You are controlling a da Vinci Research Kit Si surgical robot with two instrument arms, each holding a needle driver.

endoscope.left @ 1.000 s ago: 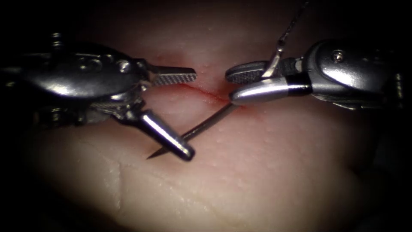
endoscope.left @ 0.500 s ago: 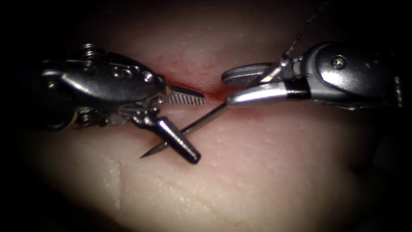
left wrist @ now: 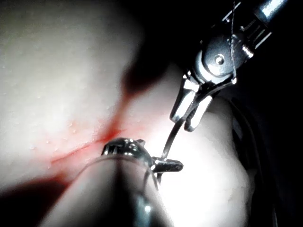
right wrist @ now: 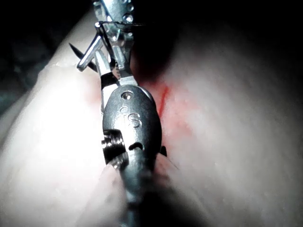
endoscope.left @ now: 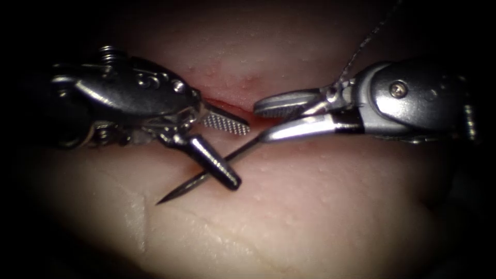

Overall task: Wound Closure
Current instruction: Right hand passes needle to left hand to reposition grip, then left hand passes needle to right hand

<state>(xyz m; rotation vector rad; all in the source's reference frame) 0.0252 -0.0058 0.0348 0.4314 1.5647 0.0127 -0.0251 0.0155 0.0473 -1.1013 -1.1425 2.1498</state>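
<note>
Endoscope view: tissue (endoscope.left: 310,206) with cut (endoscope.left: 227,106) running across, red fluid (endoscope.left: 219,103) along it. Right tool (endoscope.left: 261,121) pinches needle (endoscope.left: 206,175) near its thread end. Left tool (endoscope.left: 235,152) spread wide around the shaft, not gripping. Needle is held over tissue, tip at lower left. Thread (endoscope.left: 369,36) trails up from right tool.

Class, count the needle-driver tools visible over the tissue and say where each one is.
2. The left tool comes in on the left of the cut, jaws open astride the needle. The right tool on the right grips the needle's rear end, by the thread.
</note>
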